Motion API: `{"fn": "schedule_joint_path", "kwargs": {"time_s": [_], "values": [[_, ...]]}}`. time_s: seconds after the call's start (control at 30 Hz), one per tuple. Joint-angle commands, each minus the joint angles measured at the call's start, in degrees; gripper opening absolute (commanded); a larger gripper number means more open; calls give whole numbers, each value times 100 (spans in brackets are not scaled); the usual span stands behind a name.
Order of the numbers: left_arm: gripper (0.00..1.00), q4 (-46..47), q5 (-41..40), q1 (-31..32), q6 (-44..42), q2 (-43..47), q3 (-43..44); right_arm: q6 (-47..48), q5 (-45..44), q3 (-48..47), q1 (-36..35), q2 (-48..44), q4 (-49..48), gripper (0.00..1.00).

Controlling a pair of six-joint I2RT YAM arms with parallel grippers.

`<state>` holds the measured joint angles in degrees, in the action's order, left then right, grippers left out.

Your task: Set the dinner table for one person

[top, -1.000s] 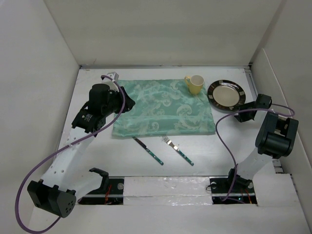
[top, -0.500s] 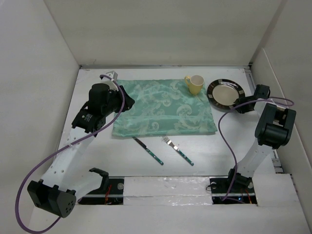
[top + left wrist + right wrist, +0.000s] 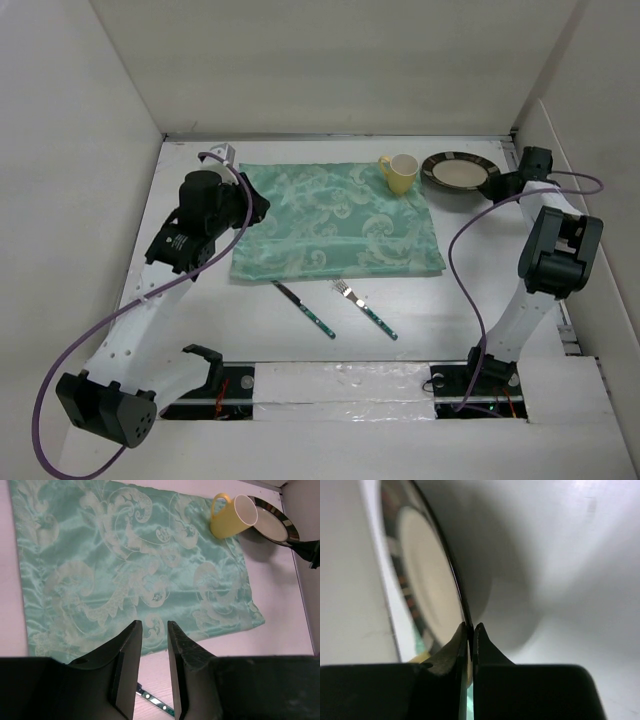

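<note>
At far right, right gripper (image 3: 471,626) pinches plate (image 3: 426,582) rim.

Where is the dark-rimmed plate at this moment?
In the top view the plate is at the far right, just right of the yellow mug. It is tilted, held at its rim between the fingers of the right gripper.

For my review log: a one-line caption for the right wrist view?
Right gripper shut on the rim of the dark-banded plate, seen nearly edge-on.
</note>
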<state>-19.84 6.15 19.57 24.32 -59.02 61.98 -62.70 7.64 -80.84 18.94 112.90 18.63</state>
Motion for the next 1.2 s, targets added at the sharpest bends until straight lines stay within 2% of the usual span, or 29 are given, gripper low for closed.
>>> {"fn": "schedule_joint_path", "kwargs": {"time_s": [0.0, 0.03, 0.13, 0.27, 0.5, 0.6, 0.67, 0.73, 0.9, 0.93, 1.07, 1.13, 1.17], "values": [[23, 252, -44, -94, -111, 225, 104, -50, -719, 480, -31, -345, 407, 0], [23, 261, 8, -94, -163, 207, 104, 11, -911, 908, 39, -696, 56, 0], [22, 235, 53, -94, -216, 137, 165, 108, -931, 1113, 109, -1234, -315, 0], [21, 208, 176, -94, -269, -65, 323, 608, -817, 1001, 242, -1955, -755, 0], [20, 199, 509, -94, -252, -188, 535, 733, -79, 1017, 242, -3598, -1564, 0], [20, 164, 597, -94, -252, -171, 561, 899, 386, 703, 93, -4100, -1486, 0], [21, 138, 598, -94, -261, -153, 570, 1022, 992, 579, -91, -4232, -1450, 0], [21, 42, 563, -94, -313, -144, 614, 1084, 1597, 516, -538, -4364, -1415, 0], [23, -126, 335, -94, -392, 5, 746, 1120, 2083, 937, -1971, -4444, -1782, 0], [24, -169, 299, -94, -410, 40, 746, 1058, 2084, 1077, -2391, -4444, -2010, 0], [25, -266, 176, -94, -454, 163, 737, 856, 1917, 1579, -3323, -4093, -2697, 0], [25, -249, 106, -94, -463, 277, 545, 829, 1750, 1676, -3607, -3760, -2917, 0], [25, -232, 88, -94, -445, 295, 474, 664, 1750, 1729, -3782, -3654, -3318, 0]]}}
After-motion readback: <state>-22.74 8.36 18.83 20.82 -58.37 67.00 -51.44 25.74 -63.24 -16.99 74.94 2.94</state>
